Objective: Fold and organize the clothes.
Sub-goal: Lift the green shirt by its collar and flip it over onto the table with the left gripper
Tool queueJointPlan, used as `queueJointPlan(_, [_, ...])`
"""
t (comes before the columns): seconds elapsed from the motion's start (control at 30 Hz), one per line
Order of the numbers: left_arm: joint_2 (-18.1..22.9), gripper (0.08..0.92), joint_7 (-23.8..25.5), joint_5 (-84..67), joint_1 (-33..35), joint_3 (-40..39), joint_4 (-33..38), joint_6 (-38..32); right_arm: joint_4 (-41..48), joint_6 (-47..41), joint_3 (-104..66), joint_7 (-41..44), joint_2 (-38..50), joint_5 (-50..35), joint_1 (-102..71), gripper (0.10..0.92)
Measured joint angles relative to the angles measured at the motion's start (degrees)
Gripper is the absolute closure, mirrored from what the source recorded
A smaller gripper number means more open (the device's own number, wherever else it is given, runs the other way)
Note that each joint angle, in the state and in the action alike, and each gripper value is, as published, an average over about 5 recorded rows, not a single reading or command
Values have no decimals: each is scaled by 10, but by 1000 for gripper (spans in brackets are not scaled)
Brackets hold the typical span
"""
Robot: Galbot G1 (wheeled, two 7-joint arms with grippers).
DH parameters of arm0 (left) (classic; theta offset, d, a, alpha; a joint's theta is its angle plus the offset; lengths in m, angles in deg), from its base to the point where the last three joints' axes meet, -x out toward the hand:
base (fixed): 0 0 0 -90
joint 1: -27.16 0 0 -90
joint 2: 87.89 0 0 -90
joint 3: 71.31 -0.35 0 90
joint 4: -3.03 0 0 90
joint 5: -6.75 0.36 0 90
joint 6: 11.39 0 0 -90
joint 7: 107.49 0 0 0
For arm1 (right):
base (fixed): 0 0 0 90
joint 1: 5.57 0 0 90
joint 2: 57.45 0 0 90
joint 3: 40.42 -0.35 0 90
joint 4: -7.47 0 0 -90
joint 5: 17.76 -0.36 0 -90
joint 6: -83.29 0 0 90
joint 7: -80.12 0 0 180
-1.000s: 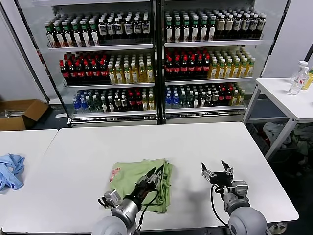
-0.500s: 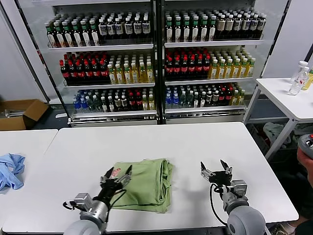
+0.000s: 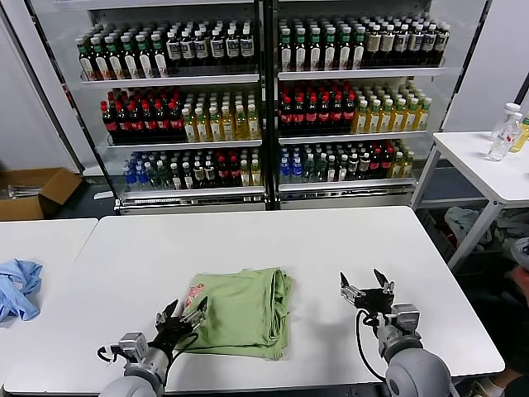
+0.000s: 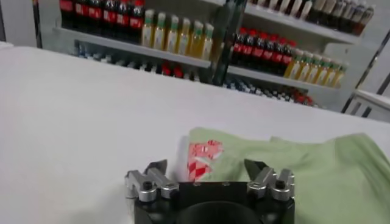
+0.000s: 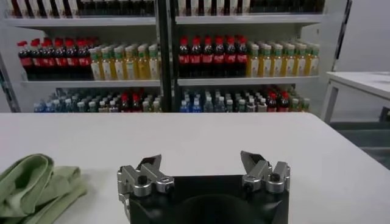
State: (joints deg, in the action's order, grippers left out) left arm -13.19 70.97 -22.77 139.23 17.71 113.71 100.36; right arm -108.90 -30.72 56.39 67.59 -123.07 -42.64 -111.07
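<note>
With the folded shirt (image 3: 241, 312) lying at lower centre of the bench (image 3: 331, 240), the left gripper (image 3: 183, 314) is hovering spread at its left edge and the right gripper (image 3: 367, 289) is waiting spread, so snagging could be undoing the fold.

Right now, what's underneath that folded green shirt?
The green shirt lies flat on the white table; only tabletop shows around it. Anything beneath its folds is covered, so I can't tell.
</note>
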Motion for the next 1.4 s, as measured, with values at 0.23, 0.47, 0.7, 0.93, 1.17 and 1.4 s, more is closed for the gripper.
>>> queueJointPlan(0.23, [4, 485, 13, -40, -3, 3, -4, 10, -3, 0, 0, -1, -3, 1, -1, 203])
queueJointPlan(0.47, [10, 684, 15, -87, -11, 14, -19, 20, -4, -1, 0, -1, -6, 2, -2, 203])
queueJointPlan(0.7, [17, 869, 17, -154, -16, 28, -29, 34, -4, -1, -1, -2, -5, 1, 0, 203])
queueJointPlan(0.93, [20, 893, 13, -243, -18, 49, -24, 49, -4, -1, 0, -2, 1, -3, 5, 203])
queueJointPlan(1.17, [8, 893, 6, -317, -20, 105, -12, 61, -2, -1, 0, -2, 2, -7, 11, 203])
queueJointPlan(1.4, [-21, 893, -3, -347, -24, 203, 6, 66, 3, 0, 9, -2, -1, -9, 21, 203])
